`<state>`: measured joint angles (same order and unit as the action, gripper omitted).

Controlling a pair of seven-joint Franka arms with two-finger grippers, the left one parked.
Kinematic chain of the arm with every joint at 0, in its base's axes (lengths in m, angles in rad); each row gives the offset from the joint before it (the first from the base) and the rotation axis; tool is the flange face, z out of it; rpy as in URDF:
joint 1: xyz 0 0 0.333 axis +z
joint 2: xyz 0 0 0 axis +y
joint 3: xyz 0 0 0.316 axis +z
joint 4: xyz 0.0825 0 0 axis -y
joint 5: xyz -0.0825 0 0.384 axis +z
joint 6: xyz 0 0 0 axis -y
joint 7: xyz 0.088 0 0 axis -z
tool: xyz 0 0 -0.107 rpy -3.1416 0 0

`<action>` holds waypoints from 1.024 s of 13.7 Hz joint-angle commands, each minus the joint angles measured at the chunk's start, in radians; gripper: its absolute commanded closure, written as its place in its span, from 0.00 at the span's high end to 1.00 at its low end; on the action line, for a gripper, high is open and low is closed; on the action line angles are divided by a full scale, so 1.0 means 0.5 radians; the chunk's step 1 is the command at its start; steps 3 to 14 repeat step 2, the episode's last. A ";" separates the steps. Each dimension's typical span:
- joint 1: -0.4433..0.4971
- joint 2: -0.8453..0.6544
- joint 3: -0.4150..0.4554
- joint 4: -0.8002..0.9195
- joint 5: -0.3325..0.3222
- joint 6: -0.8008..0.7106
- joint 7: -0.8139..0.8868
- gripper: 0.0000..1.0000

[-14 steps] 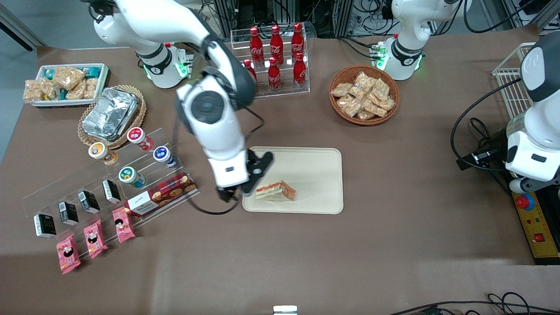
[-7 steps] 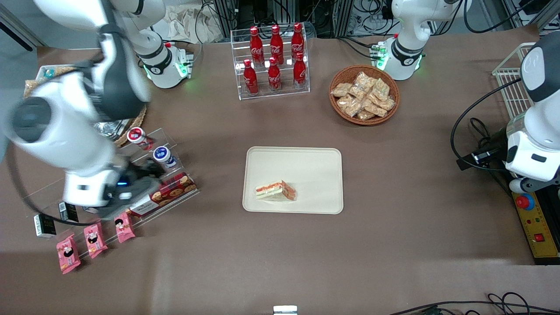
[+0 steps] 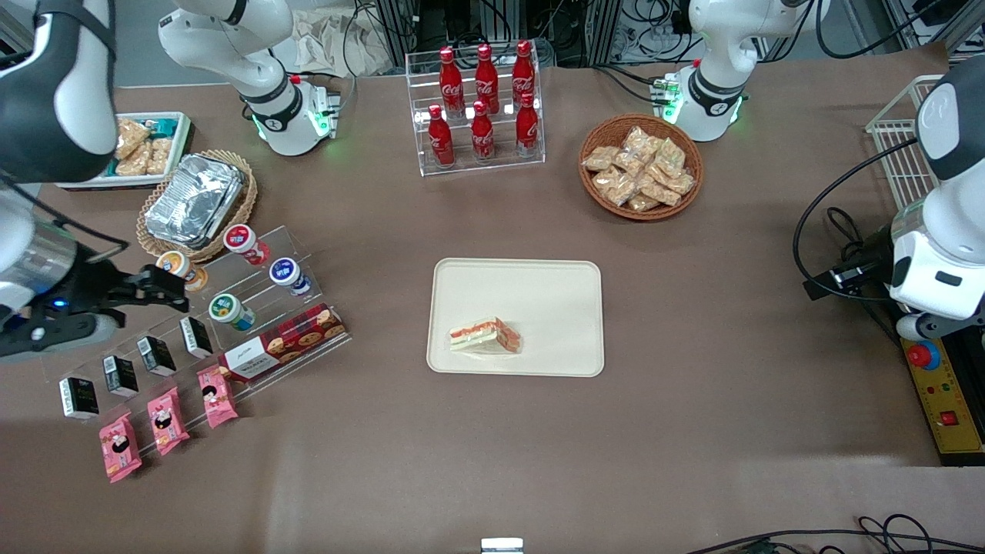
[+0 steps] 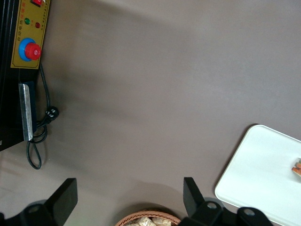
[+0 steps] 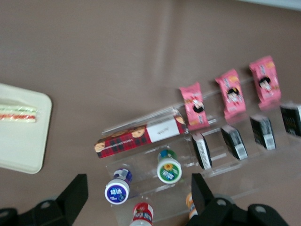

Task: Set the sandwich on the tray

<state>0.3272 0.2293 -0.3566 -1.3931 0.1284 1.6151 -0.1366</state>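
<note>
So your tool (image 3: pixel 165 286) has pulled way off toward the working arm's end of the surface (image 3: pixel 492 462) and now sits above the clear tiered rack (image 3: pixel 254 292) of little cups. A second ago it was right at the tray's edge next to the sandwich. In the right wrist view the fingers (image 5: pixel 77 193) stand wide apart with nothing between them, so you're holding nothing.

The sandwich (image 3: pixel 485 336) is lying flat on the tray (image 3: pixel 539 285), toward the edge nearer the front camera, and it hasn't budged since you let go. Looks to me like the task is basically done and this is just the retreat.

Working across the brown surface: white bin of snack packs (image 3: pixel 150 150), foil container (image 3: pixel 192 198) in a wicker holder, the rack with the red cookie box (image 3: pixel 281 342), black cartons (image 3: pixel 158 354) and pink packets (image 3: pixel 165 419). Then the cola bottles (image 3: pixel 481 108) in an acrylic stand, the tray mid-surface, a round basket (image 3: pixel 640 165) of tan snacks, and a yellow control box (image 3: pixel 943 400) at the parked arm's end. Cables and equipment frames farthest from the camera
</note>
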 commanded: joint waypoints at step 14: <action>-0.047 -0.072 0.023 -0.033 0.019 -0.134 0.361 0.98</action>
